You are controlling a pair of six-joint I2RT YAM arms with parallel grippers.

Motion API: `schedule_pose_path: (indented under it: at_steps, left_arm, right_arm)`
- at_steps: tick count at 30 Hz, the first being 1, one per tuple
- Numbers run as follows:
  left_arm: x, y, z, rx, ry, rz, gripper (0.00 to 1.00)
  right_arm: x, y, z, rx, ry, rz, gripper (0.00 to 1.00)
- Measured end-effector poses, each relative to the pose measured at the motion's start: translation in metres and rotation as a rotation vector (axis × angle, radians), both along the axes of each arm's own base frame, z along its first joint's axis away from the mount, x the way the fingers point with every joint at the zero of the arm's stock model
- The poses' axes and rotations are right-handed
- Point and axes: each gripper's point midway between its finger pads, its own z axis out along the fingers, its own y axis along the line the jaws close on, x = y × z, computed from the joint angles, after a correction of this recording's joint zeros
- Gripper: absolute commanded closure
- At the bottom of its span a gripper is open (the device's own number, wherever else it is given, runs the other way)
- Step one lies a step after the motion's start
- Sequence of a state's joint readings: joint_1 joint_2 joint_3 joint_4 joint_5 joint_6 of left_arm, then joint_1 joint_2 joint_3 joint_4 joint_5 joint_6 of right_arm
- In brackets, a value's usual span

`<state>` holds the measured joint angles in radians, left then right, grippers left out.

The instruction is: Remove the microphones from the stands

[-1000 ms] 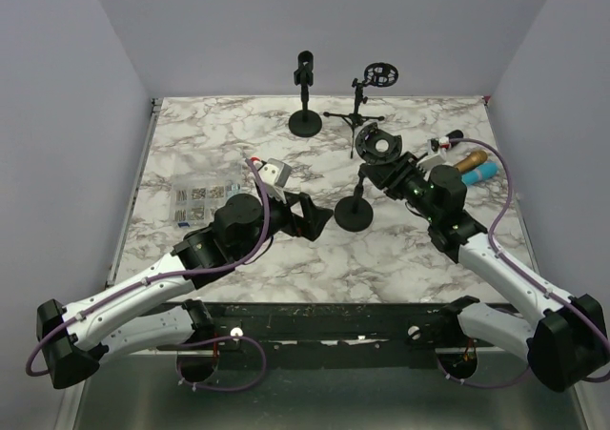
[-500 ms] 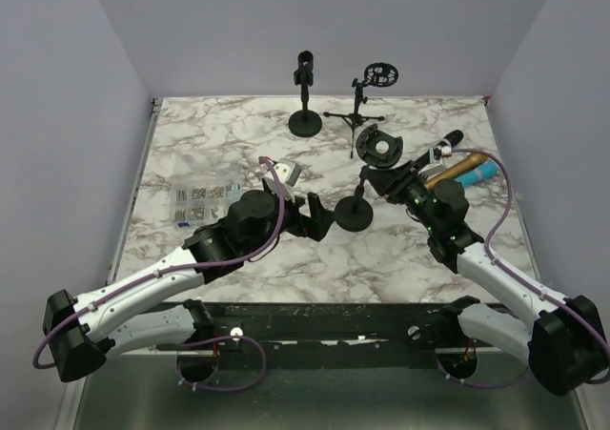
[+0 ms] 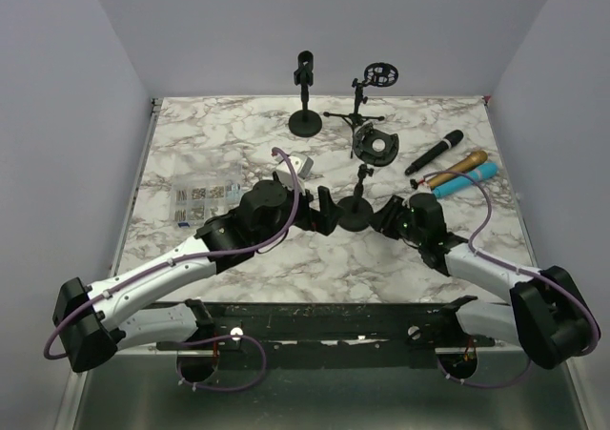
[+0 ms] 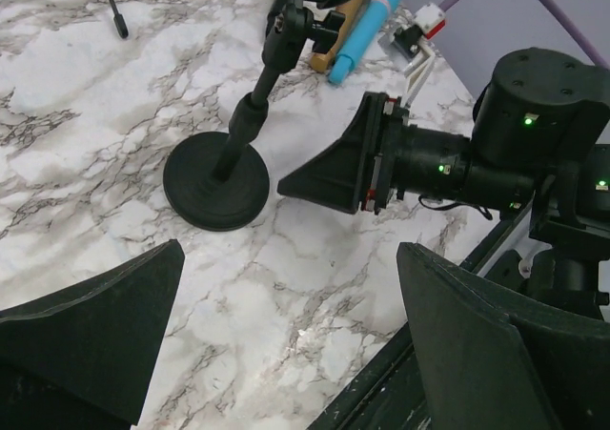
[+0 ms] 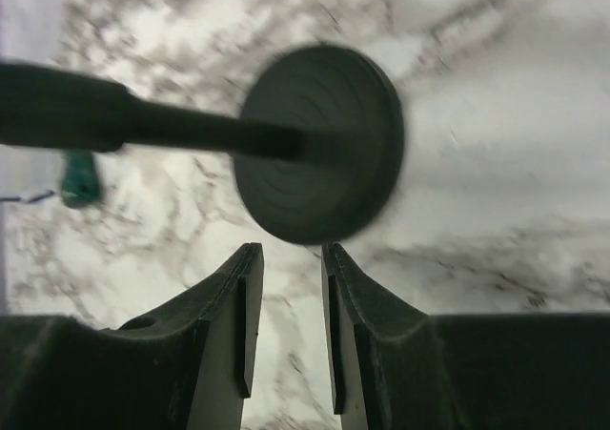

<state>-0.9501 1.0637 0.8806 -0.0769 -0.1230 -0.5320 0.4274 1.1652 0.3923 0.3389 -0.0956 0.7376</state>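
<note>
Left gripper (image 4: 291, 256): we saw it spread wide with nothing in it, hovering well above the marble table (image 3: 238, 134).
Left fingers (image 4: 91, 325): they sat far out at both sides of the wrist view, with only bare marble between them.
Right gripper (image 5: 290, 251): it was pinched down to a narrow slit, again holding nothing.
Right gripper aim: from the left wrist it looked like one black wedge, tip aimed at the stand's base from the right side.
Stand (image 4: 250, 115): it stood upright on its round base, smack between the two grippers. Both were just beside the base, and as far as we could tell neither touched it.
Microphone (image 3: 435, 152): the black one was off the stand. It lay flat on the table, to the far right of the stand and well apart from it.
Microphone axis: it ran on a diagonal. The thicker end pointed to the far right corner and the thin end back toward the middle of the table.
Neighbours: a gold microphone (image 3: 457, 167) and a blue microphone (image 3: 467, 176) lay just beside it on the near side, on roughly the same slant.
Further out: a ring-shaped mount (image 3: 376, 146) lay beyond the stand, and a clear box of small parts (image 3: 202, 197) sat over on the left.
</note>
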Motion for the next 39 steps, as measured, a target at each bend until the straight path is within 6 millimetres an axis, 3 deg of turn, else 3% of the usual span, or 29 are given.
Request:
schedule_pose_path:
  at_steps: [3,6,10,15,22,29,34,39]
  left_arm:
    - [0.001,-0.003,-0.004,0.007,0.013,-0.006,0.01]
    - [0.000,-0.005,-0.005,0.004,0.019,-0.014,0.02]
    - [0.001,-0.009,-0.003,-0.003,0.018,-0.025,0.01]
    - [0.011,-0.020,0.009,-0.018,0.017,-0.039,0.02]
    - [0.015,-0.027,0.023,-0.070,0.024,-0.050,0.02]
    - [0.004,-0.020,0.018,-0.086,0.053,-0.062,0.02]
    - [-0.009,-0.003,0.023,-0.113,0.037,-0.061,0.01]
    - [-0.012,0.001,0.024,-0.128,0.040,-0.057,0.01]
  right_arm:
    - [-0.019,-0.010,-0.036,-0.069,0.117,0.005,0.59]
    - [-0.022,-0.010,-0.035,-0.078,0.115,0.019,0.53]
    - [-0.020,-0.006,0.003,-0.025,0.003,0.035,0.34]
    - [-0.016,-0.002,0.049,0.038,-0.094,0.032,0.21]
    - [-0.002,0.023,0.111,0.199,-0.119,0.075,0.14]
    - [0.019,0.036,0.127,0.255,-0.087,0.059,0.18]
    - [0.024,0.030,0.129,0.263,-0.091,0.008,0.21]
    - [0.028,0.024,0.139,0.285,-0.117,-0.036,0.23]
